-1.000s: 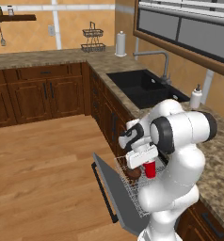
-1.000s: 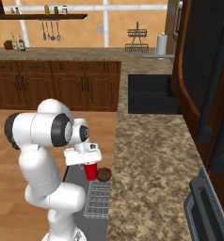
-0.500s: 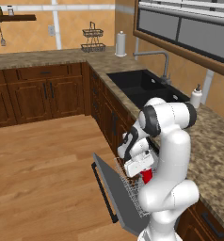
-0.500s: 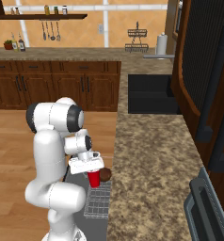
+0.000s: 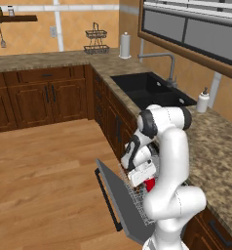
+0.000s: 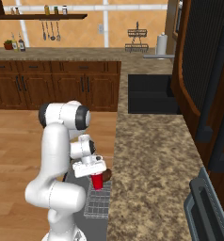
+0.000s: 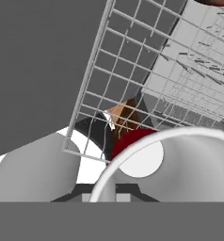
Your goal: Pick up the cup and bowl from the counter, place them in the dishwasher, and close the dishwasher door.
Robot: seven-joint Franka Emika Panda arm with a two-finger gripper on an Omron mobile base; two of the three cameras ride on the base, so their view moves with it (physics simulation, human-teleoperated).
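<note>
My gripper (image 6: 95, 172) is shut on the red cup (image 6: 98, 181), which hangs upright just above the white wire rack (image 6: 97, 205) of the open dishwasher. In the left base view the cup (image 5: 149, 184) shows below the gripper (image 5: 145, 178), over the dropped-down grey dishwasher door (image 5: 119, 197). In the hand view the cup's white rim and inside (image 7: 180, 160) loom close, with the rack (image 7: 132, 70) and the door (image 7: 38, 70) behind. The dark reddish-brown bowl (image 6: 107, 174) sits in the rack, right beside the cup.
A black sink (image 5: 149, 90) with a faucet (image 5: 169, 63) and a soap bottle (image 5: 203, 101) lies further along the counter. The grey toaster oven (image 6: 203, 204) stands at the near right. The open door juts out over the wood floor (image 5: 49, 176).
The arm has folded in and its elbow has swung toward the counter. The cup, still gripped, has come down a little closer to the rack and the bowl.
</note>
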